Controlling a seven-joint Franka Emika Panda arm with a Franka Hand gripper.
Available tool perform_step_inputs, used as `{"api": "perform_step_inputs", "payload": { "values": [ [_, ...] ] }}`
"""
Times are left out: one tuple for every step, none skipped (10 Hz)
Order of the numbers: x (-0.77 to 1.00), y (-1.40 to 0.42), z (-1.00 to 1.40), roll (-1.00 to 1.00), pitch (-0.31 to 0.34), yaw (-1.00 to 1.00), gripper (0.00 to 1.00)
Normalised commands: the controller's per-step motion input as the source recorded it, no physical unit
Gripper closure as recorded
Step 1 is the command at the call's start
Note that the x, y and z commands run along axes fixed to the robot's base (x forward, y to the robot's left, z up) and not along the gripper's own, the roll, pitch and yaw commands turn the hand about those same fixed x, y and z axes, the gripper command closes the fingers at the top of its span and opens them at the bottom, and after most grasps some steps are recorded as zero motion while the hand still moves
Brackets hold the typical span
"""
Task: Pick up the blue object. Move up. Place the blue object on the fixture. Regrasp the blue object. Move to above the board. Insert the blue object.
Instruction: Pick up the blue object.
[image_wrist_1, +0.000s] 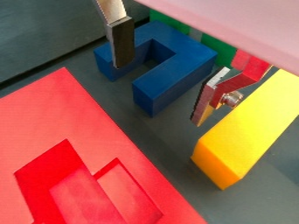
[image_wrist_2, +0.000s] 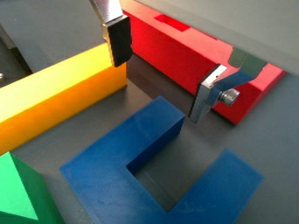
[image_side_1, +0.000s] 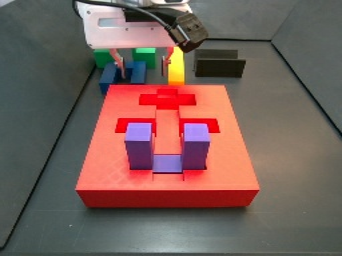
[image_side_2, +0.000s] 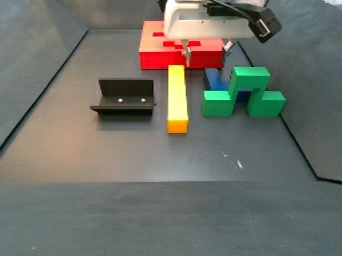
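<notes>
The gripper (image_wrist_1: 163, 72) is spread wide, with nothing between its silver fingers. In a wrist view one finger (image_wrist_1: 121, 42) hangs over a prong of the blue object (image_wrist_1: 162, 66), and the other finger (image_wrist_1: 214, 96) sits in the gap between that block and the yellow bar (image_wrist_1: 250, 129); neither pad clearly touches anything (contact is hard to judge from these angles). In another wrist view the spread fingers hang above the gap between the blue object (image_wrist_2: 163, 166) and the board (image_wrist_2: 193, 58), with the yellow bar (image_wrist_2: 56, 94) to one side.

The blue object lies flat on the floor, its U opening visible from above, just beside the board's short end. In a side view it is a small blue patch (image_side_2: 214, 79) under the gripper (image_side_2: 195, 57), between the yellow bar (image_side_2: 177, 98) and the green stepped block (image_side_2: 243, 91).

The floor (image_side_2: 147, 165) is dark grey and matte, closed in by low dark walls. The fixture (image_side_2: 123, 97) stands on it, well apart from the blue object, on the far side of the yellow bar. The board (image_side_1: 167, 145) is a large red slab carrying a purple U-shaped block (image_side_1: 167, 146) seated in one recess, with the cross-shaped cut-out (image_side_1: 166, 99) open beyond it.
</notes>
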Motion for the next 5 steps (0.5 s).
{"api": "perform_step_inputs", "payload": {
  "values": [
    [-0.09,0.05,-0.07,0.02,-0.066,-0.29,0.00],
    [-0.17,0.08,-0.03,0.02,-0.073,-0.25,0.00],
    [-0.19,0.11,-0.08,0.02,-0.091,-0.16,0.00],
    [-0.19,0.15,-0.19,0.05,-0.124,-0.07,0.00],
    [-0.18,0.17,-0.25,0.08,-0.163,0.00,0.00]
  ]
}}
